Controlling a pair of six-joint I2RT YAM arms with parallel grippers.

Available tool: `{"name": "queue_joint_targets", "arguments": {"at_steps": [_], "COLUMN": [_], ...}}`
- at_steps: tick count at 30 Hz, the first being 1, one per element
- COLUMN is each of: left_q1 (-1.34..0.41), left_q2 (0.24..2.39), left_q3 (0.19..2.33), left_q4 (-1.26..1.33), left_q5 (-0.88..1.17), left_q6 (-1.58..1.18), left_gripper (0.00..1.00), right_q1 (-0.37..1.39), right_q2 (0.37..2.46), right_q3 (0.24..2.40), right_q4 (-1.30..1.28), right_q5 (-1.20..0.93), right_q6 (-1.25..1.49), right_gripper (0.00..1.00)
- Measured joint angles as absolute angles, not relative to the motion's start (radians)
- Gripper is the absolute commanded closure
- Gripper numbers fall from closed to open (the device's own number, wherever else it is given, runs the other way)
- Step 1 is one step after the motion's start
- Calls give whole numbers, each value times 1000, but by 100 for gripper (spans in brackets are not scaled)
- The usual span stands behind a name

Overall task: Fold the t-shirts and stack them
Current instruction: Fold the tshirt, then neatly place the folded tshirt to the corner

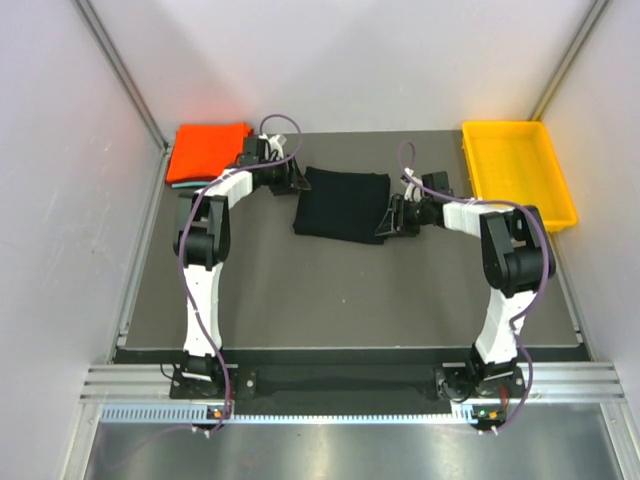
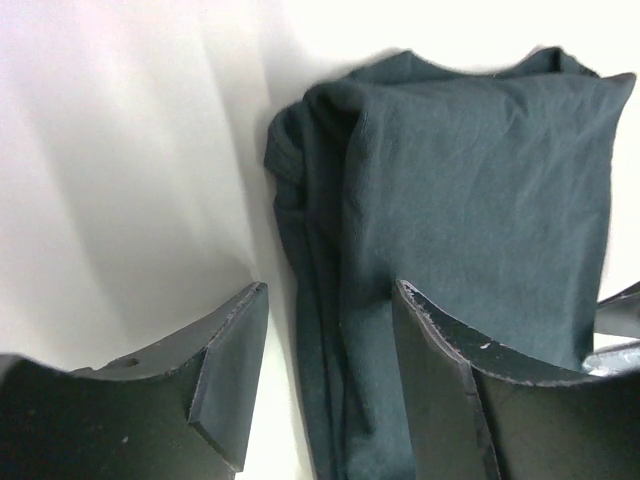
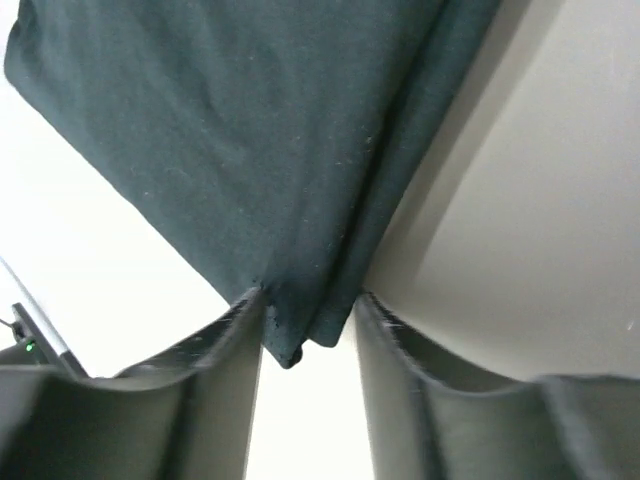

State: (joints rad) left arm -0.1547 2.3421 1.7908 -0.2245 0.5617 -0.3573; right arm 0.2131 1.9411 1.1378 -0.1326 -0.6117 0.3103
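While both grippers sit at opposite ends of the black t-shirt (image 1: 340, 205), it lies folded mid-table, toward the far side. The left gripper (image 1: 292, 180) is at the shirt's left end with jaws wide. Its wrist view shows the bunched fold edge (image 2: 310, 300) in the gap, with one finger (image 2: 450, 390) over the cloth. The right gripper (image 1: 390, 220) is at the right end with a narrow gap. The shirt's corner (image 3: 290, 340) pokes in between the fingers, but whether it is pinched cannot be told.

Risks, as judged:
- The right side has only a corner tip in the gap, so the cloth could slip out on a lift.
- The left jaws may close on the top layers only, and the fold would then peel open.
- An uneven bite between the two sides would drag the shirt skewed.

The orange-red shirt (image 1: 210, 148) is stacked on the teal one (image 1: 186, 184) at the far-left corner, just beside the left wrist. An elbow swing or the cable could shove that stack. The side wall is close on that side and the far table edge is near. The yellow tray (image 1: 515, 170) is well apart on the right. The table (image 1: 350, 300) has free room on the near side.
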Motion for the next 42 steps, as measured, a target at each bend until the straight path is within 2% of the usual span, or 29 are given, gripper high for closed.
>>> {"name": "queue_joint_targets", "arguments": {"at_steps": [4,12,25,29,30,33,42], "left_q1": [-152,-152,-180,-190,-192,-199,-245], "left_q2": [2357,2398,2431,2431,2431,2431,2374], "left_q3": [1796,1832,1869,1867,1866,1863,1862], "left_q4": [-187,-148,-126,-124,-125,-133,-251], "left_q5": [575,589,586,555,545,519,367], "left_q6": [-377,-418,-444,-445,-444,-448,-424], "left_gripper": [43,51,54,68,79,98,100], "right_q1": [213,213,213,211,211,211,207], "right_q2": [1918,1828,1701,1691,1688,1674,1606], "right_q3": [1137,1126,1077,1060,1060,1060,1036], "right_q4": [-136,-160,-167,-175,-181,-181,-180], "right_q5": [-594,-552,-534,-532,-532,-532,-539], "right_q6": [313,336,344,344,344,344,344], "right_gripper": [44,44,43,43,43,43,43]}}
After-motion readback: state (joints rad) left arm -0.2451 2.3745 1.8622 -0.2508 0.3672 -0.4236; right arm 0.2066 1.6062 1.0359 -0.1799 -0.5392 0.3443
